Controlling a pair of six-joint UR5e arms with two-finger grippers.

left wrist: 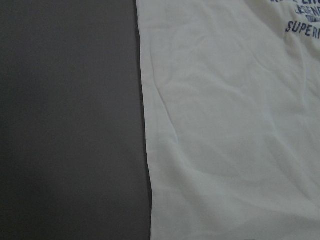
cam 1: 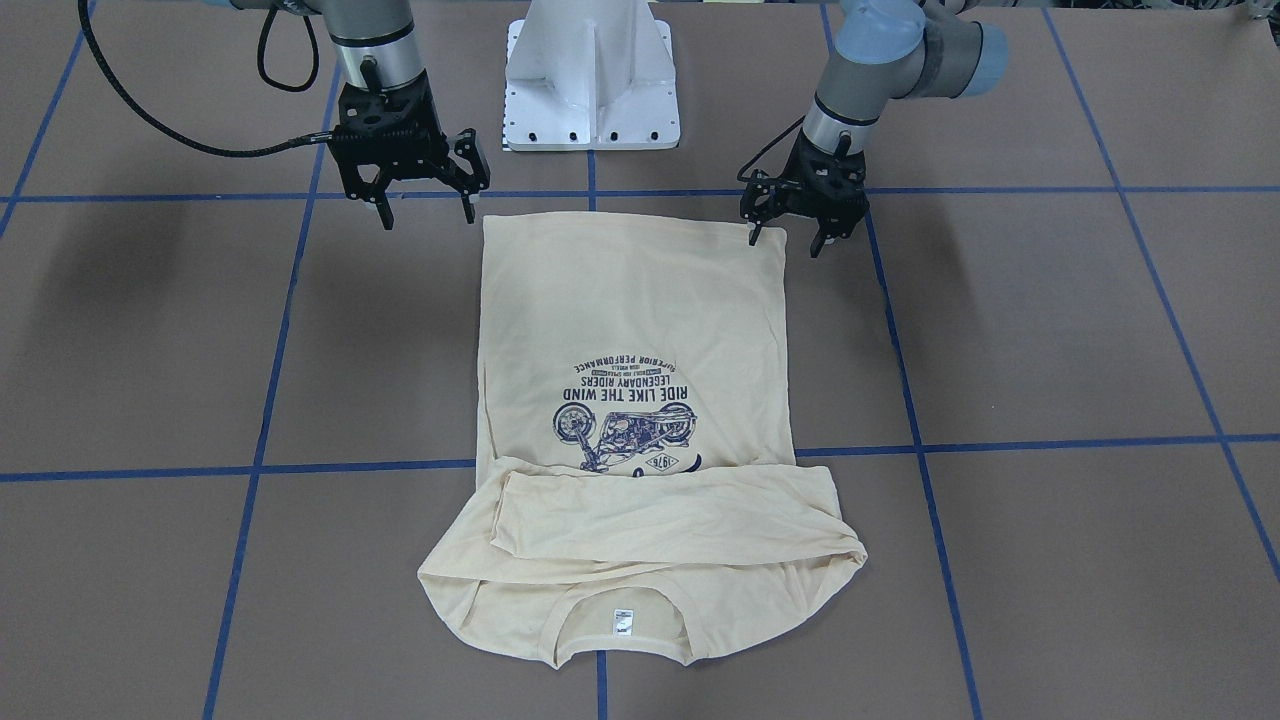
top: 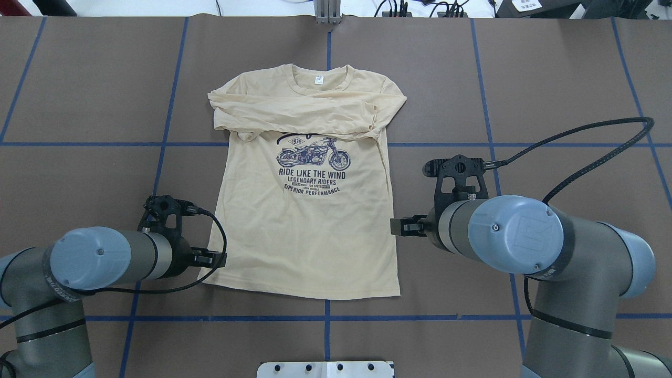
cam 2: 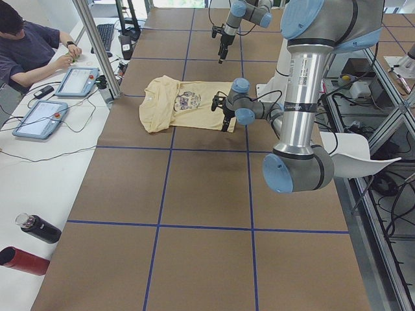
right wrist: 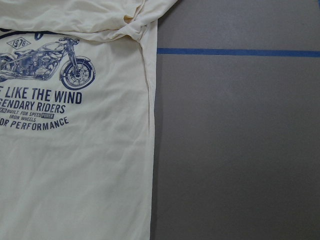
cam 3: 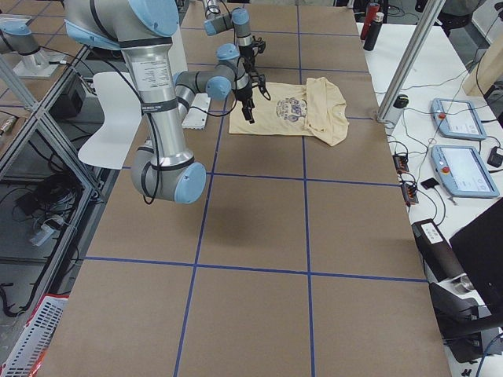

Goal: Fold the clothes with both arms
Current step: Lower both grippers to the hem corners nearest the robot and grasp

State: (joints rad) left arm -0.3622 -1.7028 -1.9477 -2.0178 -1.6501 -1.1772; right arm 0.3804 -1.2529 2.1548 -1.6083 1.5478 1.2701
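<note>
Surface (cam 1: pixel 1050 330): bare brown room on both flanks of the shirt (cam 1: pixel 630 300); obstructions: white pedestal (cam 1: pixel 592 80) beyond the hem, left gripper (cam 1: pixel 785 243) and right gripper (cam 1: pixel 428 218) by its corners.

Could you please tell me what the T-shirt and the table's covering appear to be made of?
T-shirt: thin, matte knit, probably cotton jersey; it lies in soft wrinkles and folds. Table covering: matte brown, likely paper or board; flat, no sheen, crossed by blue tape lines.

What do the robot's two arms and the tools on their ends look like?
The left arm and right arm are grey metal tubes with light-blue joint caps. The left tool and right tool are black, two-fingered, each fed by a black cable.
</note>
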